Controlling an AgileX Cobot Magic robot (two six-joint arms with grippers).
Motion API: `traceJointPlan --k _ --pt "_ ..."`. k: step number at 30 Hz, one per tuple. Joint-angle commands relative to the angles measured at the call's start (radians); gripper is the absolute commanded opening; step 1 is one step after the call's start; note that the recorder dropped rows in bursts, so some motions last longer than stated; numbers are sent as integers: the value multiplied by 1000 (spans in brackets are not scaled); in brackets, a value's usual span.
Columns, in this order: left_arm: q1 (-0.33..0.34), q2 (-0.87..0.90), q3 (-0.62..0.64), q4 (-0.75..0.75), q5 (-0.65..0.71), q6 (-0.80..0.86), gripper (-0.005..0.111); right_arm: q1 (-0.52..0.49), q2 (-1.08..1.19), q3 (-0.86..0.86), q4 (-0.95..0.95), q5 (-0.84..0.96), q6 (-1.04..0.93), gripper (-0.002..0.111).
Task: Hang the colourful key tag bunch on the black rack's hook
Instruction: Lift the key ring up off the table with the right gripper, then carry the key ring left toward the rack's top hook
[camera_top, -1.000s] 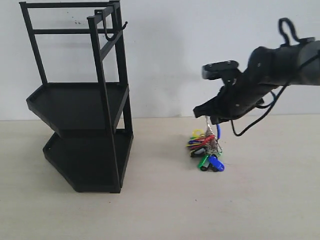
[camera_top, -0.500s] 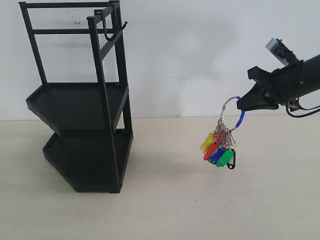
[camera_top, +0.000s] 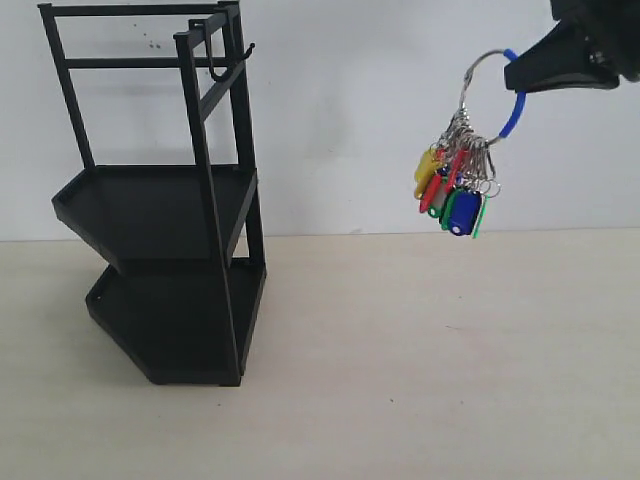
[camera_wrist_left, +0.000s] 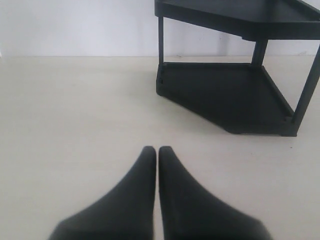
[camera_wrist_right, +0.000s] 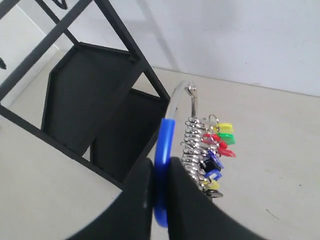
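The colourful key tag bunch hangs in the air at the upper right of the exterior view, held by its blue loop. My right gripper is shut on that loop; in the right wrist view the blue loop is pinched in the right gripper and the tags dangle beside it. The black rack stands at the left, and its hook juts from the top bar, well left of the bunch. My left gripper is shut on nothing, low over the table near the black rack.
The pale table runs up to a white wall behind the rack. The rack's two tray shelves face the front.
The right gripper has lifted the bunch from just above the table to high at the upper right. The tags now swing free well above the surface. The rack has not moved.
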Motion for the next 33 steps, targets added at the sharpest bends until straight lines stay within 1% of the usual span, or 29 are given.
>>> traceJointPlan --k 1,3,5,7,11,12,14,16,18,20,21,22,23,24,25,26,27,28,29,30,31,32,33 --pt "4 -2 -1 -7 -15 -10 4 1 -173 188 10 -94 -24 0" --pt "4 -2 -1 -7 -15 -10 4 3 -247 289 21 -136 -43 0" --pt "4 -2 -1 -7 -15 -10 4 28 -312 382 36 -186 -78 0" --pt "4 -2 -1 -7 -15 -10 4 73 -359 451 38 -221 -115 0" --pt "4 -2 -1 -7 -15 -10 4 214 -416 544 31 -358 -178 0" --pt "4 -2 -1 -7 -15 -10 4 236 -422 552 19 -403 -182 0" --pt "4 -2 -1 -7 -15 -10 4 250 -424 553 25 -489 -136 0" --pt "4 -2 -1 -7 -15 -10 4 250 -424 553 89 -533 -77 0" --pt "4 -2 -1 -7 -15 -10 4 255 -424 553 149 -476 -95 0" --pt "4 -2 -1 -7 -15 -10 4 293 -424 553 152 -392 -163 0" --pt "4 -2 -1 -7 -15 -10 4 340 -424 553 121 -376 -240 0" --pt "4 -2 -1 -7 -15 -10 4 350 -424 553 114 -414 -238 0" --pt "4 -2 -1 -7 -15 -10 4 348 -426 552 129 -553 -163 0" --pt "4 -2 -1 -7 -15 -10 4 348 -426 550 141 -610 -130 0" --pt "4 -2 -1 -7 -15 -10 4 350 -424 550 185 -602 -110 0" --pt "4 -2 -1 -7 -15 -10 4 350 -417 550 194 -551 -126 0" --pt "4 -2 -1 -7 -15 -10 4 374 -401 550 185 -426 -203 0" --pt "4 -2 -1 -7 -15 -10 4 396 -399 550 147 -413 -248 0" --pt "4 -2 -1 -7 -15 -10 4 400 -404 550 133 -482 -234 0" --pt "4 -2 -1 -7 -15 -10 4 400 -411 550 153 -611 -176 0" --pt "4 -2 -1 -7 -15 -10 4 400 -412 547 200 -684 -133 0" --pt "4 -2 -1 -7 -15 -10 4 406 -407 540 226 -658 -142 0" --pt "4 -2 -1 -7 -15 -10 4 430 -395 528 217 -583 -182 0"
